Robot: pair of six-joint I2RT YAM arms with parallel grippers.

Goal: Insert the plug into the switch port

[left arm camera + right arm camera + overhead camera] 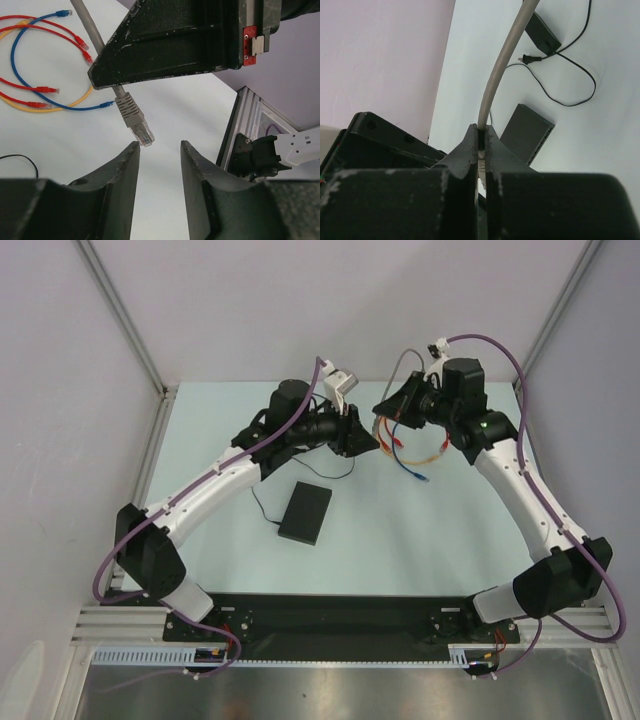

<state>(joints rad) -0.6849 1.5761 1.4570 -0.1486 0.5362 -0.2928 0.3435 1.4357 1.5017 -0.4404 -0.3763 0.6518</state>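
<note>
The plug (138, 127) is a clear connector with a grey boot on a grey cable (496, 75). My right gripper (480, 131) is shut on that cable just behind the plug, holding it above the table; its black fingers (165, 45) fill the top of the left wrist view. My left gripper (159, 146) stands open just below the plug, whose tip hangs beside the left fingertip with nothing between the jaws. The flat black switch box (305, 512) lies on the table nearer the arm bases, and its switch port row (541, 144) shows along one narrow edge.
Loose red, blue and yellow patch cables (45, 90) lie coiled on the table under the right arm (500, 455). A small black power adapter (543, 33) with a thin black cord (580, 80) lies beyond the switch. An aluminium frame post (240, 125) stands close at the right.
</note>
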